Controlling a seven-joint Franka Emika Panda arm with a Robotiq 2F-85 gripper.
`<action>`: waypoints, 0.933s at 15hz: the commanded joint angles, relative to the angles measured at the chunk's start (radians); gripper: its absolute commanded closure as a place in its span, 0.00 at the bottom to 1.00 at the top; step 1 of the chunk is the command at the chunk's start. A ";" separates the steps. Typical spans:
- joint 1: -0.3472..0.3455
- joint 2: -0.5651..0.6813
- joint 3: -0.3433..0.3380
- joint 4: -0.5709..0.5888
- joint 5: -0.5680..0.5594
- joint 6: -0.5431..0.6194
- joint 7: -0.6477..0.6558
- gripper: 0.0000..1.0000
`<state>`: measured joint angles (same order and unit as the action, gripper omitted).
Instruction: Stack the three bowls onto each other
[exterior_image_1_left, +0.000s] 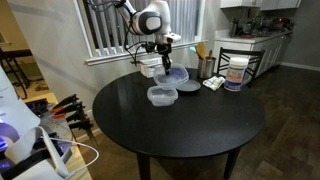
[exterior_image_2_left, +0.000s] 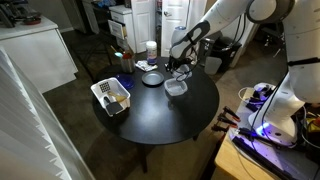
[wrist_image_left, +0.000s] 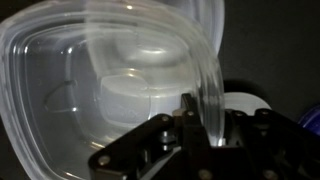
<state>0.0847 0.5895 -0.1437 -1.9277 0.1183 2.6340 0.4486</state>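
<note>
Over table (exterior_image_1_left: 190, 130), pincer (wrist_image_left: 200, 115) clasps bowl (wrist_image_left: 90, 80) rim.

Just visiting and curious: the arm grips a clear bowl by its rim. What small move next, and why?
Probably swing the held bowl over the loose bowl on the table and lower it in. The tool is shut on the rim, and that other bowl sits apart, unstacked.

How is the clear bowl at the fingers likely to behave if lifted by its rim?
Probably light: the clear bowl looks thin-walled and see-through. With only its rim between the fingers, it may flex or tilt. Its glossy plastic could slip in so narrow a pinch.
</note>
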 joint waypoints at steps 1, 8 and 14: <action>-0.017 0.007 0.040 0.029 -0.006 -0.024 -0.067 0.99; -0.026 0.093 0.098 0.070 0.020 -0.045 -0.098 0.99; -0.034 0.146 0.101 0.086 0.030 -0.045 -0.090 0.99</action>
<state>0.0782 0.7231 -0.0561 -1.8572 0.1228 2.6113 0.3981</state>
